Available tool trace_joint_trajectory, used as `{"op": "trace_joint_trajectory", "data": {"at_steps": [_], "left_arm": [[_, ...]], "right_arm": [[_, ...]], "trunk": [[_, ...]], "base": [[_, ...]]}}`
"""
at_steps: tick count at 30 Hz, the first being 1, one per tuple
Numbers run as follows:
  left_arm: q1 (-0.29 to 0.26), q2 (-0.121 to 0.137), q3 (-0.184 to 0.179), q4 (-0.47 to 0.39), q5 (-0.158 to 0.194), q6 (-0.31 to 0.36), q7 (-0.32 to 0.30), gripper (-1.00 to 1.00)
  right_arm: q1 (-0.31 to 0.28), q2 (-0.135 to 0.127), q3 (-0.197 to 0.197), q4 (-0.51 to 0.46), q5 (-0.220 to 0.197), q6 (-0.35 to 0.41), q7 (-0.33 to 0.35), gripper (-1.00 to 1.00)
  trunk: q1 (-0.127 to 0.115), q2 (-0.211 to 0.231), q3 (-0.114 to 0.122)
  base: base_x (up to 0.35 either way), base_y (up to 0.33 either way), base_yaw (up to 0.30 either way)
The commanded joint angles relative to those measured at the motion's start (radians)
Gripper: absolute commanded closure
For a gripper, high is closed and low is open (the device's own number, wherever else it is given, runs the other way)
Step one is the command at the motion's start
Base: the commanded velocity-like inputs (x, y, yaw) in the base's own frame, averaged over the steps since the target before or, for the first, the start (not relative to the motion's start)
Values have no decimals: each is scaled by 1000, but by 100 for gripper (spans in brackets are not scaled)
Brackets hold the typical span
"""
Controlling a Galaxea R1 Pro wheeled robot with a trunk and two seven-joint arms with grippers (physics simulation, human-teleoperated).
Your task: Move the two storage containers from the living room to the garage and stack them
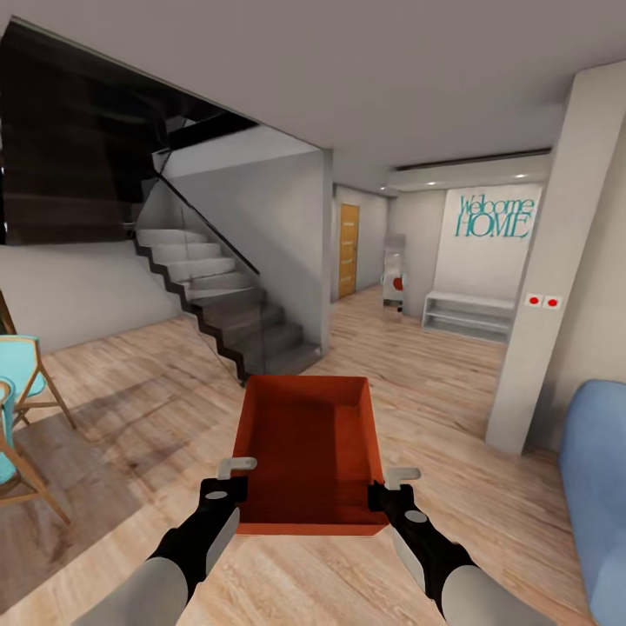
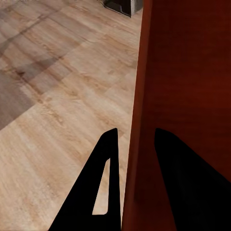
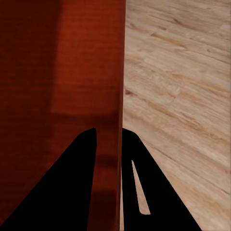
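Grippers are clamping one red-orange storage container at lower centre: left gripper is pinching its left wall, right gripper its right wall, one finger inside, one outside. Container is hanging above the wood-plank flooring, staircase sitting behind.

Storage container: red-orange plastic, smooth, showing a soft sheen on its thin walls.
Flooring: light wood planks, faintly glossy, grain showing.
Stairs: grey, matt, looking like concrete.
Sofa: blue, looking like soft matt cloth.
Chair: wooden frame, turquoise seat.
Gripper fingers: matt black.
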State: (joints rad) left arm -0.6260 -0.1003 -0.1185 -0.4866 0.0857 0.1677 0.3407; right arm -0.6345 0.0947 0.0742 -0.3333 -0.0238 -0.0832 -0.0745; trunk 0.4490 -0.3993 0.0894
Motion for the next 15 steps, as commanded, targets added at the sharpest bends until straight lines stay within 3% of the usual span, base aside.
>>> {"op": "trace_joint_trajectory", "data": {"at_steps": [1,7,15], "left_arm": [[0,2,7,-1,92,7,11,100],[0,1,6,-1,91,7,11,100],[0,2,5,-1,91,7,11,100]], "right_arm": [[-1,-2,-12,-3,3,-3,-8,100],[-1,-3,-12,-3,2,6,-8,100],[-1,-3,-11,-2,5,3,-7,100]], "trunk": [[1,-1,0],[1,-1,0],[1,-1,3]], "base": [[332,0,0],[332,0,-35],[332,0,-250]]}}
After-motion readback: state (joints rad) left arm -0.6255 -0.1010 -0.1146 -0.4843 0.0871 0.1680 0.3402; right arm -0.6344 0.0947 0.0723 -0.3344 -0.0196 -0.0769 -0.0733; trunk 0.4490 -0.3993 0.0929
